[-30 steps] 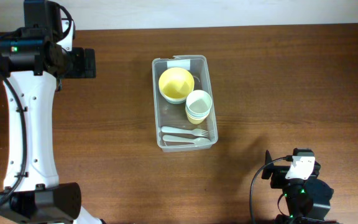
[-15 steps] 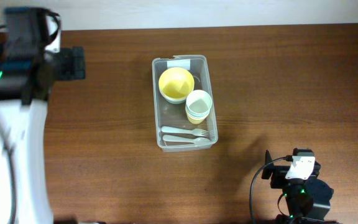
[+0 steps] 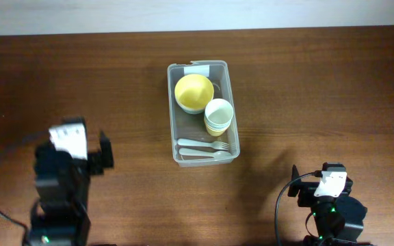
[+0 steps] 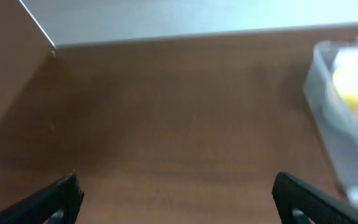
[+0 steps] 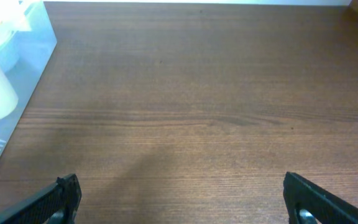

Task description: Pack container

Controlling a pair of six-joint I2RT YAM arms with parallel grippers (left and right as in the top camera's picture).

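The clear, see-through rectangular plastic container (image 3: 172,119) with rounded corners sits on the brown wooden worktop (image 3: 320,82). It lies about midway between the left and right edges and closer to the far edge than to the near one. Its short end bearing the small white label (image 3: 197,67) faces the far edge.

Inside it, a round yellow bowl (image 3: 193,91) lies at the labelled end. A stack of pale cups (image 3: 218,115) stands just beside the bowl, against the right wall. A pale plastic fork (image 3: 205,145) and a pale plastic spoon (image 3: 204,156) lie side by side across the end nearest the near edge.

The left gripper (image 4: 176,199) hangs toward the near-left corner, well apart from the container, jaws spread wide with nothing between them. The right gripper (image 5: 180,196) sits close to the near edge, right of the container and apart from it, jaws likewise wide and empty.
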